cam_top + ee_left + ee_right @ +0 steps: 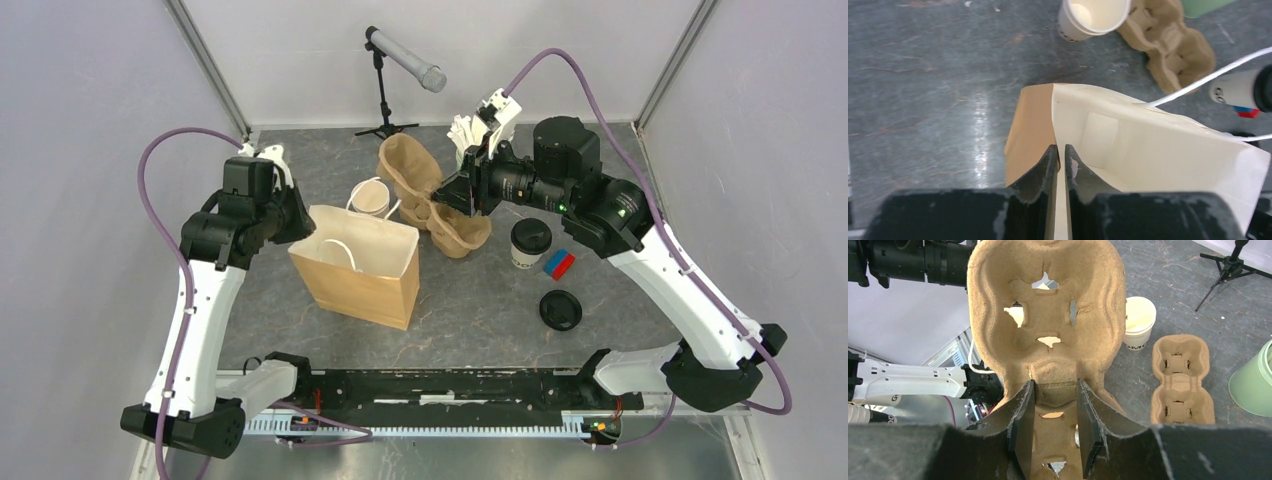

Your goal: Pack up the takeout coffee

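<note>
Takeout coffee [530, 243] upright overhead, wrist view, left pincer [1060, 161] pinching bag [1158, 150]

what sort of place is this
Probably a robot lab cell staged for takeout packing: bare panel walls enclose the table, a microphone stands at the back, and a paper bag and lidded coffee cup sit as props.

One paper bag [355, 265]. Two cup trays: raised tray [1048, 315], flat tray [1180, 377]. One coffee cup [530, 243] with lid on. One loose lid [560, 310]. One stack of open cups [372, 197], cups inside too hard to count. One microphone [405, 58].
</note>
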Motion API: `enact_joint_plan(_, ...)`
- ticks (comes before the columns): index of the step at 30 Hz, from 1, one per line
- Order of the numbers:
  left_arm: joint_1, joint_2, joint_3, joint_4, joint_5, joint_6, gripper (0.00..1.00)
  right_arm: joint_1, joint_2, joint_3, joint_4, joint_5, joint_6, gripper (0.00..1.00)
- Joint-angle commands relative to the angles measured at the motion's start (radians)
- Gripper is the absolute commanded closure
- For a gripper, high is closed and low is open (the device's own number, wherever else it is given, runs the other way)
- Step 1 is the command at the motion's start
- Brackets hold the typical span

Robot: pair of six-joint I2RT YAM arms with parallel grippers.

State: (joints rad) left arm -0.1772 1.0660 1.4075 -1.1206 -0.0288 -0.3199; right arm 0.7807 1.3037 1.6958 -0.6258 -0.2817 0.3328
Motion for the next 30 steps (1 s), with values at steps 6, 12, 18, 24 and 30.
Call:
enact_joint_plan(6,-0.048,-0.1,-0.114,0.157,0.348,-0.169,0.98,0.002,-0.054,0.047,-0.054,0.028,-0.063,0.63)
enact_joint_plan(12,-0.203,-0.136,-0.206,0.35,0.311,-0.417,0.98,0.002,-0.102,-0.048,-0.008,0.001,-0.074,0.63)
enact_joint_plan(18,-0.292,-0.13,-0.234,0.378,0.214,-0.539,0.95,0.002,-0.134,-0.139,0.074,-0.024,-0.052,0.63)
enact_joint_plan(24,-0.293,-0.143,-0.239,0.399,0.223,-0.558,0.74,0.002,-0.18,-0.26,0.161,-0.043,-0.058,0.63)
enact_joint_plan(30,-0.292,-0.17,-0.205,0.338,0.112,-0.55,0.53,0.002,-0.197,-0.293,0.168,-0.052,-0.064,0.64)
